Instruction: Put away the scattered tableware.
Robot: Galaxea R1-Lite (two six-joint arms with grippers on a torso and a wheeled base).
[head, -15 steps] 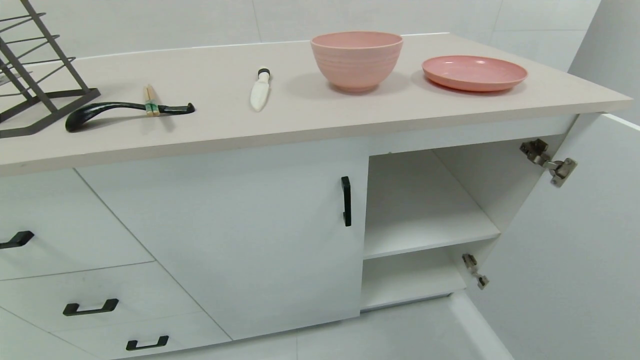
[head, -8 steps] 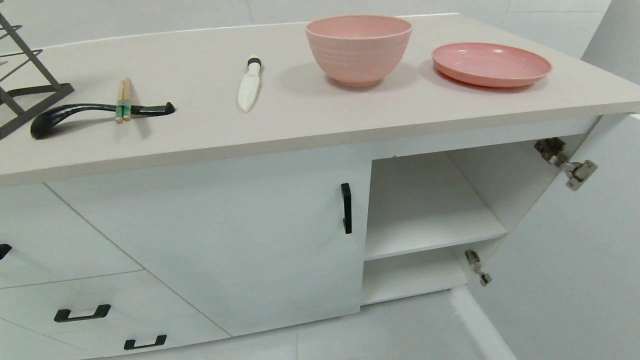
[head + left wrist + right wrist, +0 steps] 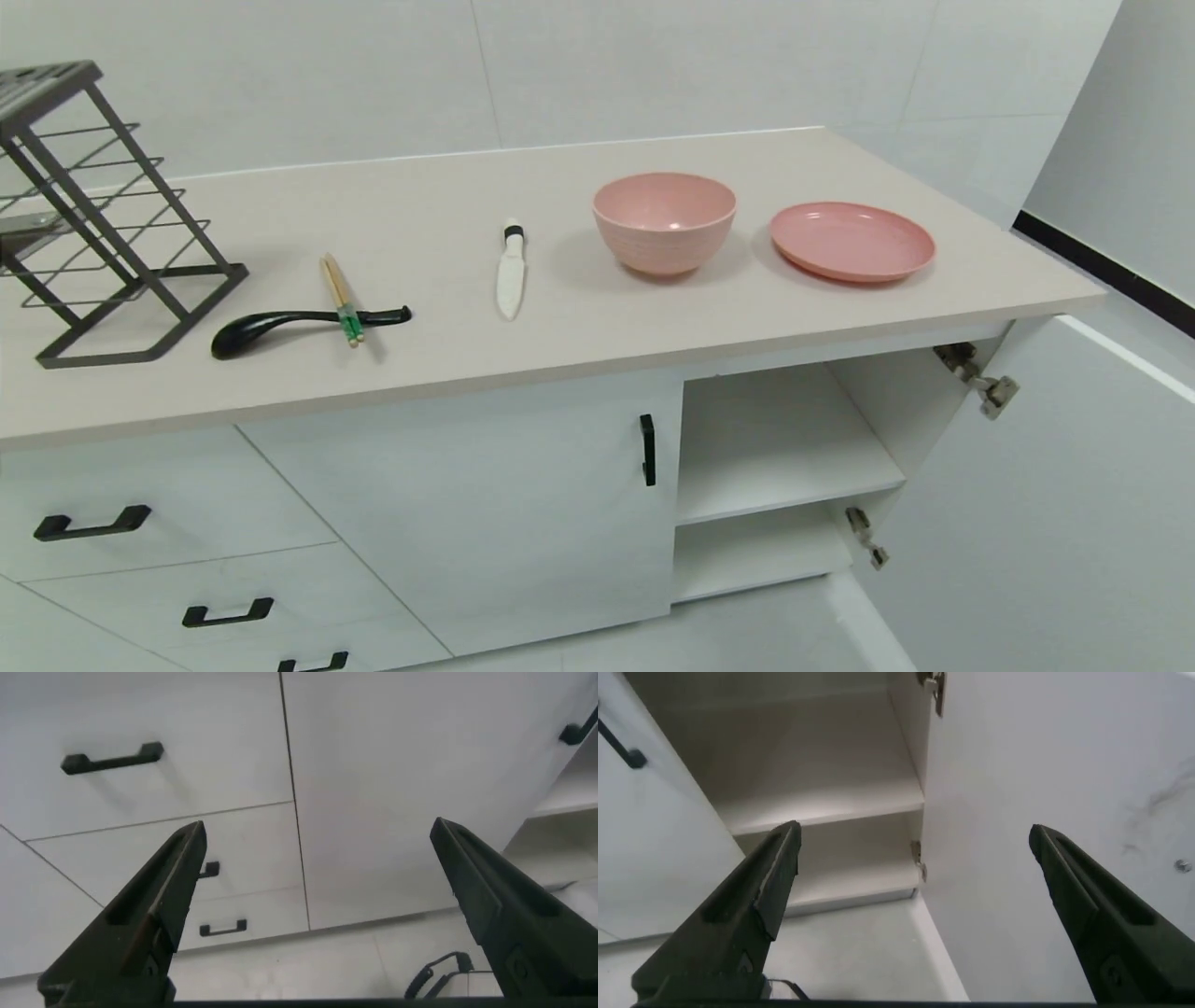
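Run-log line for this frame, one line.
left gripper open, empty | right gripper open, empty, before cabinet shelves | counter: pink bowl, pink plate, white knife, chopsticks across black ladle, rack | right cabinet door open

The head camera has swung upward and drawn back. The countertop (image 3: 420, 215) now lies lower in the picture, with a broad band of tiled wall (image 3: 653, 65) showing above it. The pink bowl (image 3: 664, 222) and pink plate (image 3: 850, 241), close under the top edge half a second ago, now sit about a third of the way down. The wire rack (image 3: 51, 79), then cut to a corner at the left edge, shows most of its frame. A black skirting strip (image 3: 1102, 271) has come into sight at the right.
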